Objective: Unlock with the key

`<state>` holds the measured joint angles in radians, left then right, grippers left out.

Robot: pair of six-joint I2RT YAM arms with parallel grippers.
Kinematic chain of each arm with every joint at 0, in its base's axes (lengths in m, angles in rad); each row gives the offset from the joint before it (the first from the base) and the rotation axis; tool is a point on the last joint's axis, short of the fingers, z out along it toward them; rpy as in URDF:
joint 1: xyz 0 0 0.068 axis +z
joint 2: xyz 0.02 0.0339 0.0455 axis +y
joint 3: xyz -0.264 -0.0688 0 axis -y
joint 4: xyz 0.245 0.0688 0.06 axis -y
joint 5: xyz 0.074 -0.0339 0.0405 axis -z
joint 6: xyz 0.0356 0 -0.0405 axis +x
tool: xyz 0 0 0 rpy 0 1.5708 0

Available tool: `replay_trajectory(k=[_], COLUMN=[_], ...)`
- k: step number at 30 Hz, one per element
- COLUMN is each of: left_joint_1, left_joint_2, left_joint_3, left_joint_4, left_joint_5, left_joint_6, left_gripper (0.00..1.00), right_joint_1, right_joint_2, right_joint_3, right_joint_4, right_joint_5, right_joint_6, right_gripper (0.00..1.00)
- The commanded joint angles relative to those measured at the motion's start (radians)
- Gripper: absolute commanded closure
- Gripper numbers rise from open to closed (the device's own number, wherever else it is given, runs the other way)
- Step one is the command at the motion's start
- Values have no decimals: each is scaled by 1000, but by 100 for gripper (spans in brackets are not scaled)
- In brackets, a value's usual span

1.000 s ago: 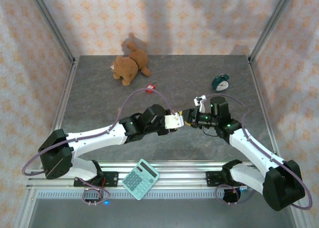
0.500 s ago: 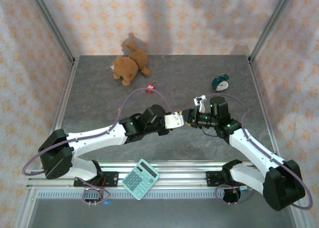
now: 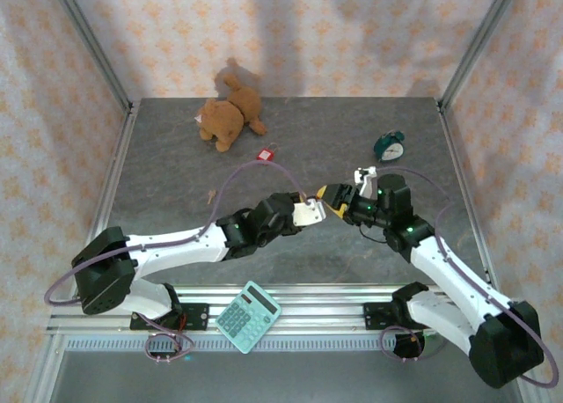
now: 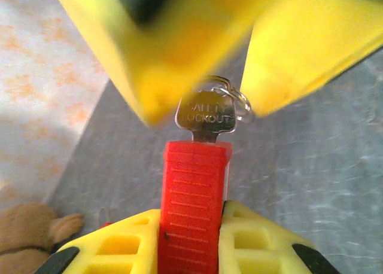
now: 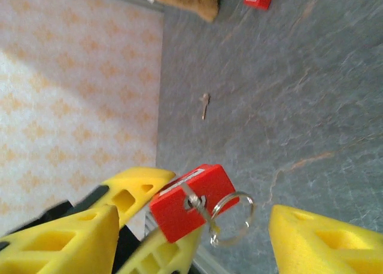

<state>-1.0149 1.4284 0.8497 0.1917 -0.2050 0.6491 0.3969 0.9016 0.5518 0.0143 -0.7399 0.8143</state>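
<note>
Opening within the last second, the right claw (image 5: 191,241) stood with jaws apart either side of the key (image 4: 206,115), not gripping it. The left claw (image 4: 191,244) was clamped on the red lock (image 4: 192,196), held above the bench (image 3: 176,174), with the key seated in its end. Its head looked small, stiff and slick, with a loose ring (image 4: 239,103), and was probably best pinched across its flat faces.

The grey worktop (image 3: 176,183) carries a brown teddy bear (image 3: 230,117) (far side), a small red item (image 3: 264,154) and a teal alarm clock (image 3: 390,146).
</note>
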Motion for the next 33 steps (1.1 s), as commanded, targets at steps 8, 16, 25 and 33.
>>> replay_trajectory(k=[8, 16, 25, 33], left_joint_1=[-116, -157, -185, -195], left_joint_2=[221, 474, 504, 541], left_joint_3=[-104, -49, -20, -2], left_joint_4=[724, 1218, 1218, 1219], left_joint_5=[-441, -529, -524, -528], left_joint_6=[488, 866, 864, 879], left_gripper=[86, 87, 90, 91], right_joint_1=[7, 13, 14, 15], right_joint_2=[-38, -40, -27, -18], right_joint_3=[-35, -78, -98, -99], right_joint_4=[2, 13, 40, 84], right_joint_5=[180, 197, 199, 196], right_joint_6=[192, 242, 247, 264], right_gripper=[30, 29, 31, 46])
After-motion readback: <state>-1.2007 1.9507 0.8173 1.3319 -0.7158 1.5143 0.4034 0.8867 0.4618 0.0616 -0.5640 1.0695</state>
